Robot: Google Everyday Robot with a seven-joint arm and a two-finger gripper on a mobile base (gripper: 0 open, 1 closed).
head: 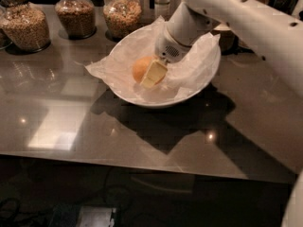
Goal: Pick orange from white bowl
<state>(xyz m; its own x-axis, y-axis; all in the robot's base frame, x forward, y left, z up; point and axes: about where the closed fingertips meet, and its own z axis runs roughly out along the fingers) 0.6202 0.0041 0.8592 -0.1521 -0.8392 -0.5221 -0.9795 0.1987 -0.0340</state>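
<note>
The orange (140, 67) is in the white bowl (199, 86), which is lined with crinkled white paper and stands at the back middle of the counter. My gripper (147, 73) reaches down into the bowl from the upper right and is shut on the orange. One cream finger (154, 74) lies across the front right of the fruit. The other finger is hidden behind it. The orange sits slightly above the paper at the bowl's left side.
Three grain-filled glass jars (27, 25) (75, 15) (123, 13) stand in a row behind and left of the bowl. The glossy grey counter (94, 126) runs toward the front edge. My white arm (246, 18) crosses the upper right.
</note>
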